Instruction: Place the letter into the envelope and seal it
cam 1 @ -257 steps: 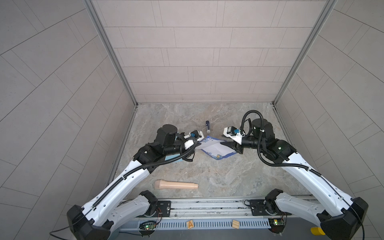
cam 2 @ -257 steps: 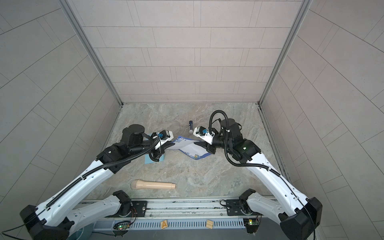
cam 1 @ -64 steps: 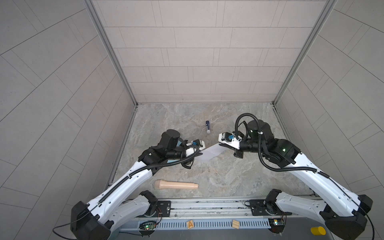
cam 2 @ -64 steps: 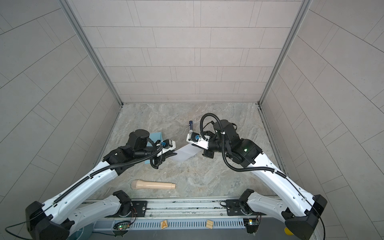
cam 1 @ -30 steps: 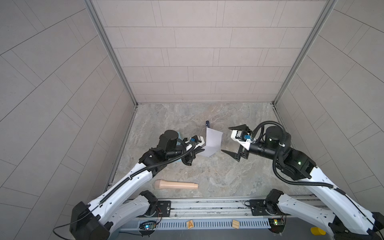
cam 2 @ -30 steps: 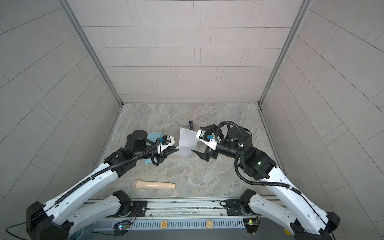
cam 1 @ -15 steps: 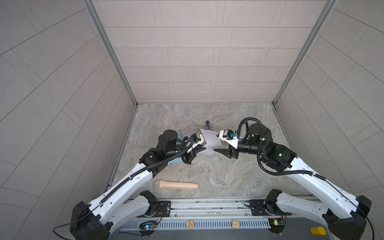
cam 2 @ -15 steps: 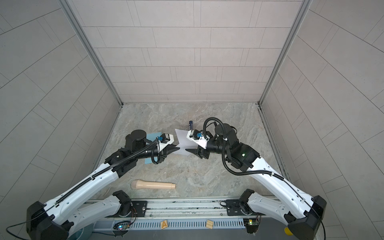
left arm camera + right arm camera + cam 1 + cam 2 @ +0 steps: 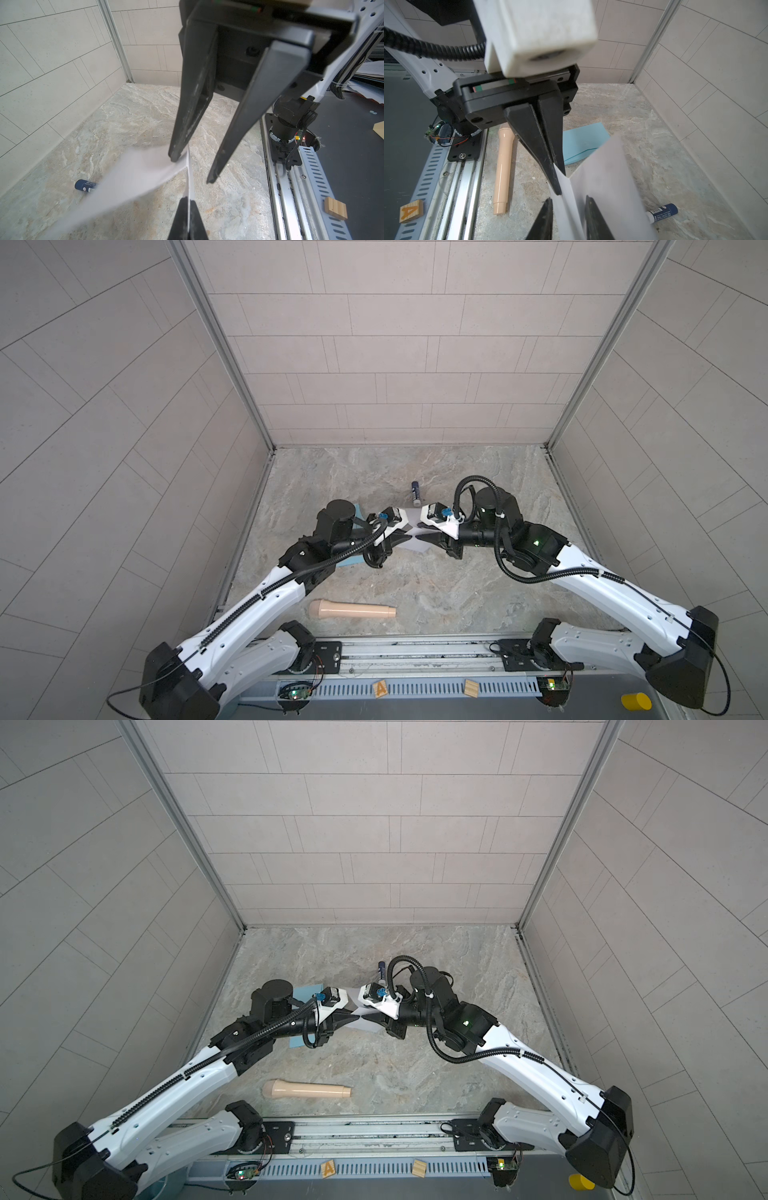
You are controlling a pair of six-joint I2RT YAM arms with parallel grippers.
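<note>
White paper, the letter (image 9: 608,187), hangs creased in the air between the two arms, above the bench (image 9: 643,128). The left hand (image 9: 557,176) is pinched tight on one edge. The right hand (image 9: 192,169) straddles the sheet with its jaws narrow but not clamped, one finger touching the paper. The envelope (image 9: 583,143) lies flat on the bench under the left arm. The step looks like a regrasp: the right hand should close squarely on the sheet before the left lets go, or the letter may slip or spring open.
</note>
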